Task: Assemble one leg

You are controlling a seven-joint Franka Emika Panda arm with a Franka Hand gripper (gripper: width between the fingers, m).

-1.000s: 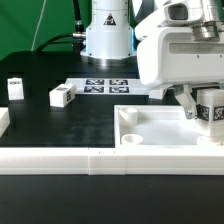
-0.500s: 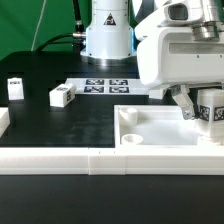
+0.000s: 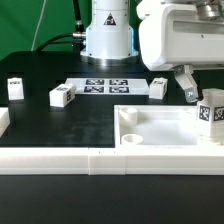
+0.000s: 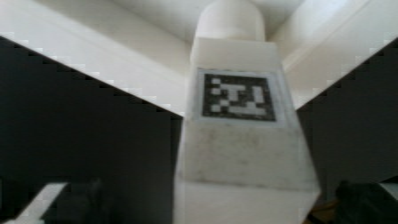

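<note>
The leg (image 3: 212, 113) stands upright in the tray (image 3: 160, 128) corner at the exterior view's right, long axis vertical. My pincer (image 3: 200, 92) hangs right over its top, one finger (image 3: 187, 88) just beside it, maybe a sliver apart. In the wrist view the leg runs straight out between the jaws. Let go, not clamped. Next move goes along that vertical axis, I reckon

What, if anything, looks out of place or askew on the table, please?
Nothing stands out. The leg stands upright on the tray at the exterior view's right, and the other legs sit loose on the black table, none visibly damaged.
</note>
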